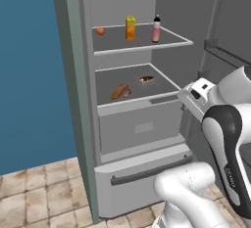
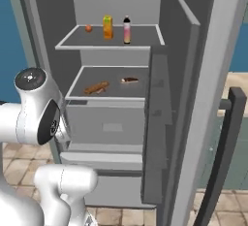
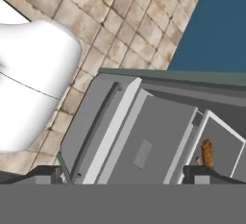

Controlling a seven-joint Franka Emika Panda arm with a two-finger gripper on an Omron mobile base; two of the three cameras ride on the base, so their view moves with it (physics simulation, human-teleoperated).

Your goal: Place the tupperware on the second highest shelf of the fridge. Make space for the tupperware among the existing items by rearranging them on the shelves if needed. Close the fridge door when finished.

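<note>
You face the fridge [image 1: 142, 124] with its fridge door [image 2: 203, 99] swung wide at your right; the upper of the two visible shelves [image 1: 142, 48] carries an orange fruit [image 1: 100, 31], a carton [image 1: 130, 28] and a pink bottle [image 1: 156, 29] in a row; the lower holds brown sausage-like foods [image 1: 120, 91]; your gripper [image 3: 125, 174] hangs spread and empty over the bottom drawer [image 3: 91, 122]; I cannot tell where the tupperware is.
</note>
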